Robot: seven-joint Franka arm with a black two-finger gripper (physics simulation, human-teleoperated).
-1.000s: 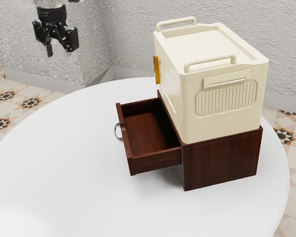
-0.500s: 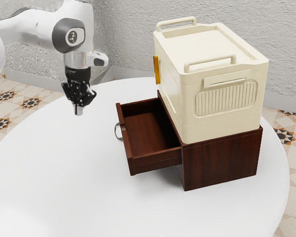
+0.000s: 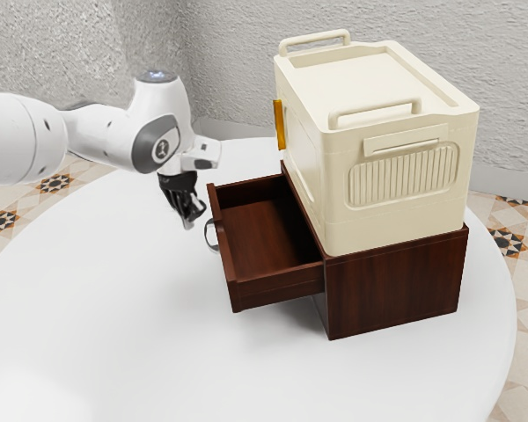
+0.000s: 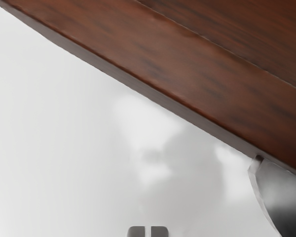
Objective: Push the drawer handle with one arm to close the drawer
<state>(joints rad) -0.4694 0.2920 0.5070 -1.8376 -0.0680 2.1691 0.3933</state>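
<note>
Drawer [image 3: 227, 268] is pulled well out of the dark wood cabinet [image 3: 396, 286], front board facing the arm [image 3: 101, 136]. That puts the metal handle [image 3: 207, 235] outermost, so pushing there should send it home, assuming the push runs square to the board.

Claw [image 3: 188, 223] is clenched on nothing, tips side by side with a sliver between them in the wrist view. Makes sense: job is a shove, not a grip, and a closed tip gives one blunt pusher. It hangs tip-down over the worktop [image 3: 114, 308], on the handle side of the board, near the handle. Looks like final approach; pushing not yet under way by my read.

Cream bin [image 3: 321, 189] sits on the cabinet, amber tab [image 3: 280, 125] on its side toward the arm. Its weight may help keep the cabinet from sliding under the push. Can't confirm how heavy it is.

Hard to read: true gap between claw and handle. Exterior view shows them apart, but depth and height match are unclear. Wrist view crops the handle, so its full curve is lost there. Runners are hidden, as is the drawer's back end inside the cabinet. Off-centre contact could rack it.
</note>
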